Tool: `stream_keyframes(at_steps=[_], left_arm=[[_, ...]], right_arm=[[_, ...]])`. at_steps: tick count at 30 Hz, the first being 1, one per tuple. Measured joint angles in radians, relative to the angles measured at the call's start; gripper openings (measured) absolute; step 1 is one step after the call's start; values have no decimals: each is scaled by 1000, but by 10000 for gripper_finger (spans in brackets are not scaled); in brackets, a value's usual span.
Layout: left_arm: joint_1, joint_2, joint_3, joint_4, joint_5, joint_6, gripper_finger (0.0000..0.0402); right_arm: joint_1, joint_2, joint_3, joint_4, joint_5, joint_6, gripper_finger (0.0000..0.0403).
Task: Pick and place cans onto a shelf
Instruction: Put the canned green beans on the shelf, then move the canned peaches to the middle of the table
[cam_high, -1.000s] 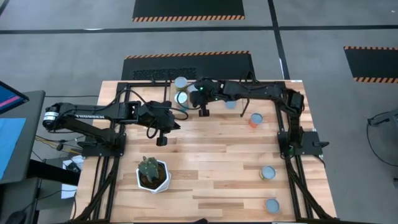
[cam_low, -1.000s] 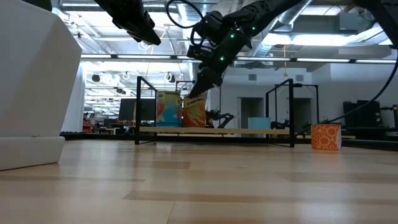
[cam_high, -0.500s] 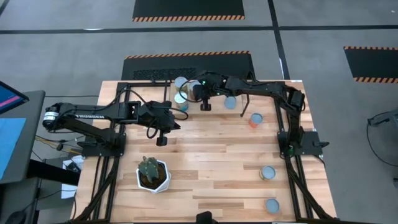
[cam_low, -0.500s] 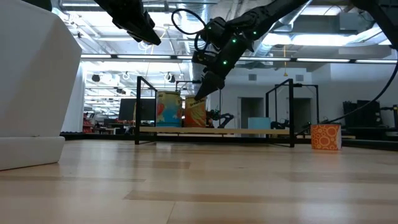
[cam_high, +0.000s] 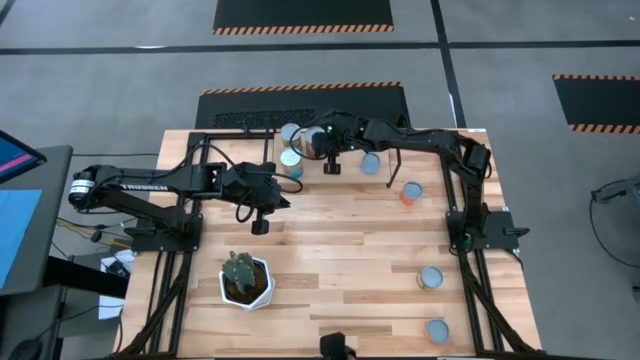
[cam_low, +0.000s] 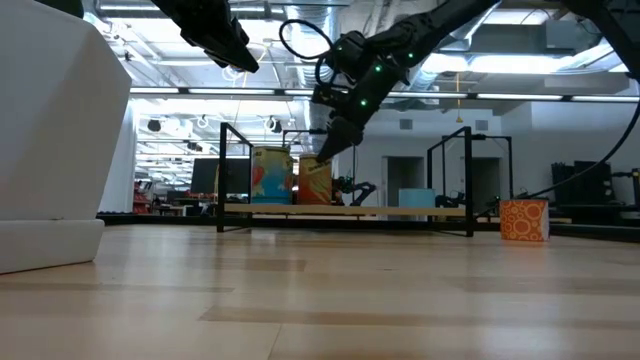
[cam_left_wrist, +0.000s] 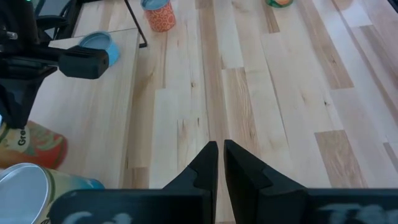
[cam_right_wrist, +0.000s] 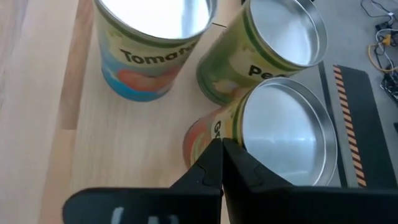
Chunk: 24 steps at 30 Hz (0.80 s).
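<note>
right gripper (cam_high: 330, 167) clenched empty above three silver-topped tins (cam_right_wrist: 283, 134) clustered at low light-wood shelf's (cam_high: 345, 172) left end, left gripper (cam_high: 260, 226) clenched over wooden tabletop (cam_high: 350, 260) middle, other tins near right edge

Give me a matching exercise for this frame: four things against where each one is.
1 white hexagonal cactus pot
2 orange-sided round tin
3 right gripper
4 left gripper

A above bare table planks
B over three clustered tins on the light-wood shelf
C on the table's left half
D on the table beside the shelf

Pairs: 1-C, 2-D, 3-B, 4-A
</note>
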Motion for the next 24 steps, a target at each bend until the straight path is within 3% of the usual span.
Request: stream_keyframes(at_steps=[16, 20, 24], left_arm=[[0, 0, 0, 0, 0, 0, 18], [0, 0, 0, 0, -4, 0, 18], [0, 0, 0, 0, -22, -1, 18]], right_arm=[[-7, -1, 0, -11, 3, 1, 21], [27, -45, -2, -100, 51, 32, 27], [113, -158, -1, -313, 130, 104, 27]])
